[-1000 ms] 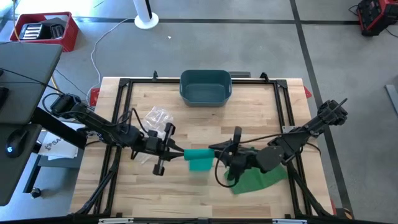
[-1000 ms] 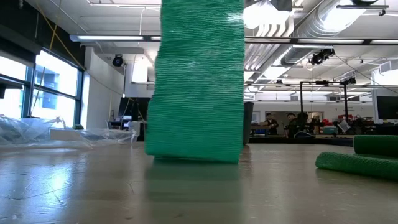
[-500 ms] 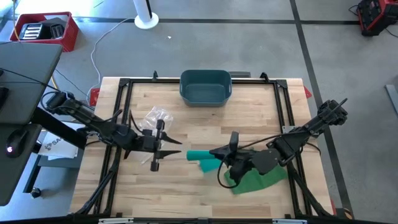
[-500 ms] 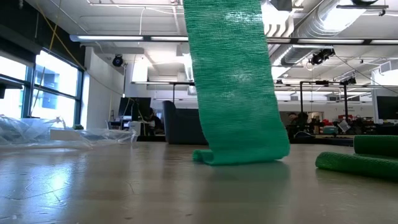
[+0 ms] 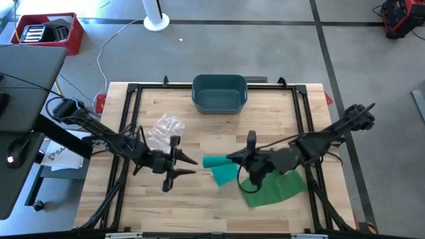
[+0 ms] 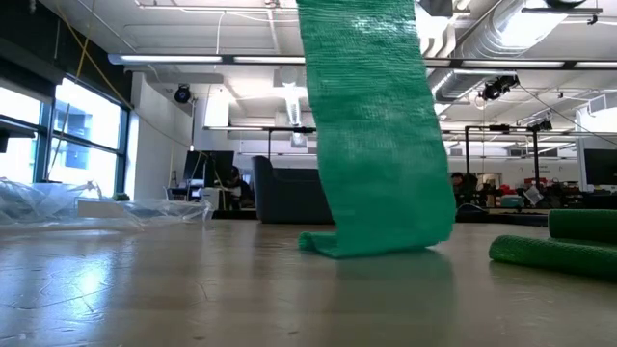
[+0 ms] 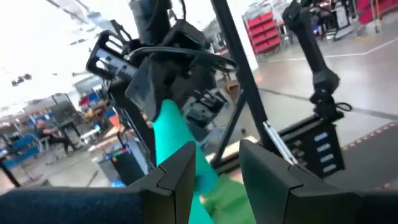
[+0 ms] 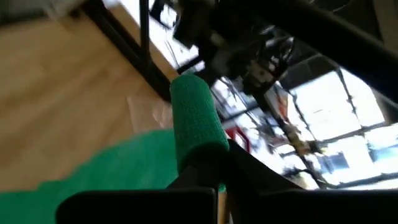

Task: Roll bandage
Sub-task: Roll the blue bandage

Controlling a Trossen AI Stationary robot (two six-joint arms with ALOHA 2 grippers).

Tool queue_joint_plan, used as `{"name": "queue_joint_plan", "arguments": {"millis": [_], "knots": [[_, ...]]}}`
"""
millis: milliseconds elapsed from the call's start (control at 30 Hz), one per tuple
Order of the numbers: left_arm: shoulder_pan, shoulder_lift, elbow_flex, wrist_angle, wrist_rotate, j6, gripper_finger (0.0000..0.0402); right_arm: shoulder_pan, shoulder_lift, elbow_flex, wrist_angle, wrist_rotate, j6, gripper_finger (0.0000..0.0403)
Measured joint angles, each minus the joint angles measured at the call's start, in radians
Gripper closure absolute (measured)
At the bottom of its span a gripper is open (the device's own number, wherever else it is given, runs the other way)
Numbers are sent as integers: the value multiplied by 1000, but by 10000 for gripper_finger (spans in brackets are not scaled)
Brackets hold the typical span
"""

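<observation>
The bandage (image 5: 229, 171) is green, a woven mesh, partly wound into a short roll at one end. That roll sits lifted off the tabletop (image 5: 199, 206), clamped in the right gripper's (image 5: 234, 159) fingers. A loose strip hangs down, its end curled on the wood; a separate green cloth lies nearby.

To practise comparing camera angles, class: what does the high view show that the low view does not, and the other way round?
Only the high view: both arms, the open left hand, and the right hand shut on the green rolled bandage.
Only the low view: the room behind the table, with windows and ceiling lights.
Both: the bandage's loose green strip hanging to the wooden table, the teal plastic bin, and the crumpled clear plastic wrapper.
</observation>
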Motion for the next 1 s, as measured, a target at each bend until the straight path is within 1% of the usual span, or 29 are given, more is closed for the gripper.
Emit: {"name": "queue_joint_plan", "arguments": {"millis": [133, 233, 333, 433, 533, 667, 733, 867, 1000], "knots": [[0, 21, 0, 21, -41, 53, 269, -28, -48, 0, -2, -183, 10, 402], [-4, 23, 0, 82, -65, 68, 258, -61, -75, 0, 1, -328, 49, 402], [-9, 22, 2, 126, -49, 110, 251, -92, -81, 0, 19, -407, 87, 402], [-17, 27, 2, 141, -45, 195, 250, -112, -80, 0, 35, -426, 90, 402], [-32, 47, 4, 192, -45, 280, 250, -123, -80, 0, 48, -428, 90, 402], [-43, 90, 54, 200, -58, 347, 250, -123, -80, 0, 73, -428, 90, 403], [-43, 119, 91, 199, -93, 369, 250, -123, -80, 0, 73, -428, 92, 403], [-43, 181, 153, 191, -219, 430, 250, -123, -80, 0, 72, -419, 107, 403], [-55, 211, 185, 185, -241, 480, 250, -121, -79, 0, 61, -419, 111, 403]]}}
